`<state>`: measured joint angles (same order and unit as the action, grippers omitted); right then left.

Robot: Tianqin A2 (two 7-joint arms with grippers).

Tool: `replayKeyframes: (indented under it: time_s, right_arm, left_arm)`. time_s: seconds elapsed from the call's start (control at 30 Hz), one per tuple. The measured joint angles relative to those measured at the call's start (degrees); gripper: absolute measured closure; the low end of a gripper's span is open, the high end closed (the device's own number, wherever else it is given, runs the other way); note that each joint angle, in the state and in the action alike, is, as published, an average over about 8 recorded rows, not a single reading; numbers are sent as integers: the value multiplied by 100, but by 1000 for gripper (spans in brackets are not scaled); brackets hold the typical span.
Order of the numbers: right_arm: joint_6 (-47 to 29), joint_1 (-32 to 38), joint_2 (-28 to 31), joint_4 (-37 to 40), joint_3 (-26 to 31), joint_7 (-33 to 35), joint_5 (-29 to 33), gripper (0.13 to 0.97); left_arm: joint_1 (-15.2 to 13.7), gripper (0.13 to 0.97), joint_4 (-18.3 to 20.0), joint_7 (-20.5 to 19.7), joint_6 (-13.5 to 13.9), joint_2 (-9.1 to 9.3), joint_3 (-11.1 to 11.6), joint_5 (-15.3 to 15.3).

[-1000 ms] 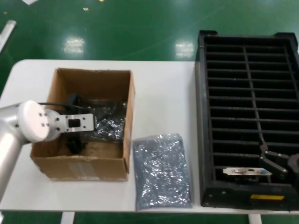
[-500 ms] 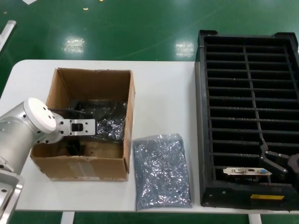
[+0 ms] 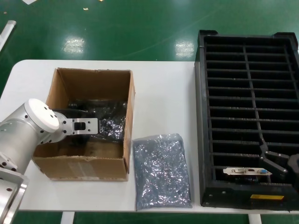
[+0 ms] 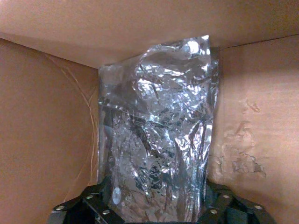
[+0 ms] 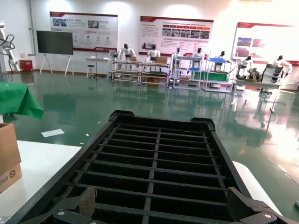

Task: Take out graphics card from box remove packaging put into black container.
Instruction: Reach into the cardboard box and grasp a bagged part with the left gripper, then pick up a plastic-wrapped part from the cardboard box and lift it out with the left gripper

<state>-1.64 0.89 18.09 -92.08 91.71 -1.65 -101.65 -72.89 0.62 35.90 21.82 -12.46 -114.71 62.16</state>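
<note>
1 left hand inside box, around bagged graphics card.

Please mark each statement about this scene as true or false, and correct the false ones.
1. The left end effector is inside the box. True.
2. The packaging lies on the table beside the box. False: it is in the box; a paler speckled bag lies outside.
3. One card already stands in the black container. True.
4. The right end effector hovers above the box. False: it is over the black container.
5. The yellow label is on the box. False: it is on the container's end wall.
</note>
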Motion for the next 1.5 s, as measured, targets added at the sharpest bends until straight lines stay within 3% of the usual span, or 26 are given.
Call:
replayKeyframes:
  time_s: [0.13, 0.4, 0.7, 1.0, 1.5]
  right_arm:
    - [0, 0, 0, 0, 0, 0, 0, 129]
    - [0, 0, 0, 0, 0, 0, 0, 129]
    - [0, 0, 0, 0, 0, 0, 0, 129]
    - [0, 0, 0, 0, 0, 0, 0, 129]
    - [0, 0, 0, 0, 0, 0, 0, 129]
  left_arm:
    - [1, 414, -7, 64, -64, 13, -63, 114]
    - [-8, 630, -6, 177, -172, 25, -157, 314]
    - [-45, 806, 9, 455, -172, -8, -164, 565]
    - [-96, 916, 28, 826, -163, -45, -108, 820]
    - [-186, 958, 135, 1565, -44, -71, 87, 1258]
